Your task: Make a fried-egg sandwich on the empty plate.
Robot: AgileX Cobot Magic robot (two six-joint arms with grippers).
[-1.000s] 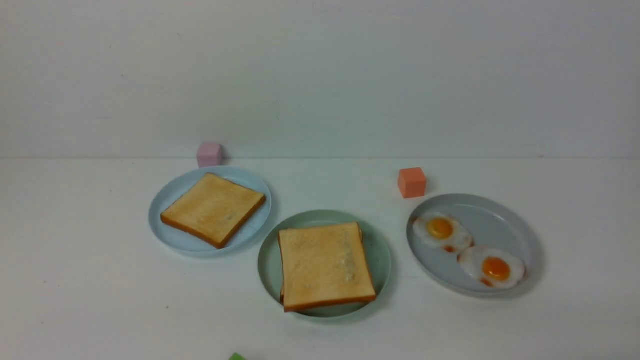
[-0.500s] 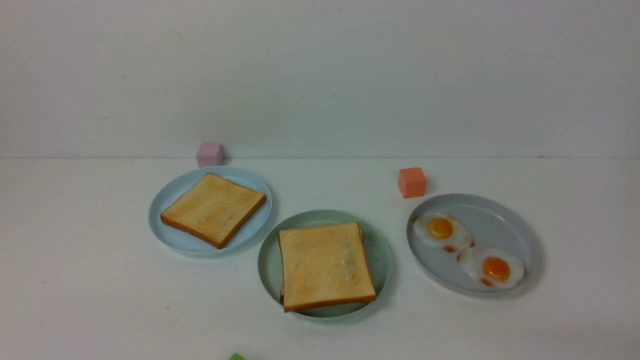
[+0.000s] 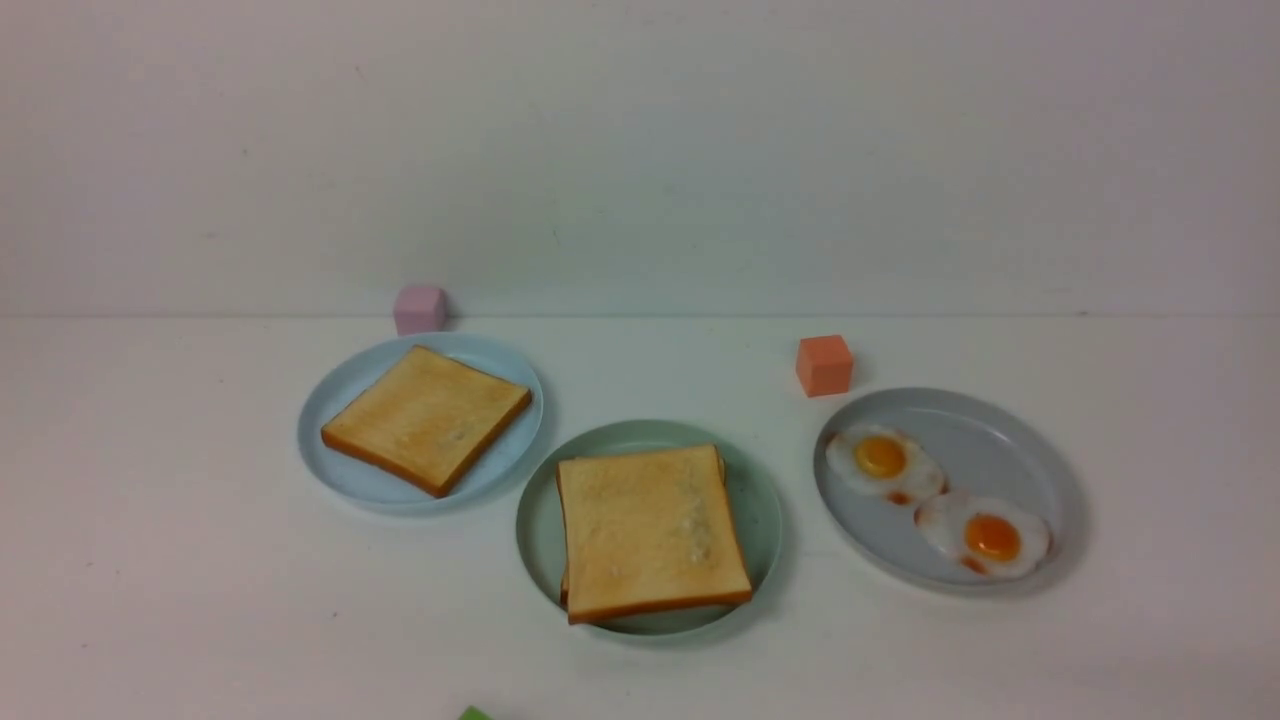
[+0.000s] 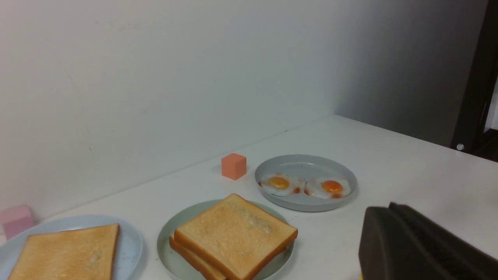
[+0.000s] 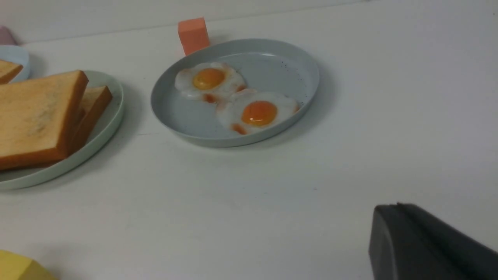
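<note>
The pale mint-green plate (image 3: 538, 520) sits mid-table and carries two stacked golden toast slices (image 3: 650, 530); whatever lies between them is hidden. The left wrist view shows this stack (image 4: 233, 233) from the side, lower slice peeking out. Two fried eggs (image 3: 882, 462) (image 3: 985, 535) lie on the grey plate (image 3: 1000, 430) to the right. A single toast slice (image 3: 425, 418) rests on the light blue plate (image 3: 345, 385) to the left. My left gripper (image 4: 383, 212) and right gripper (image 5: 389, 210) are both shut on nothing, well back from the plates and outside the front view.
A pink cube (image 3: 419, 308) stands behind the light blue plate, and an orange cube (image 3: 824, 365) behind the grey plate. A green object (image 3: 474, 713) pokes in at the near table edge. A yellow object (image 5: 19, 268) shows in the right wrist view.
</note>
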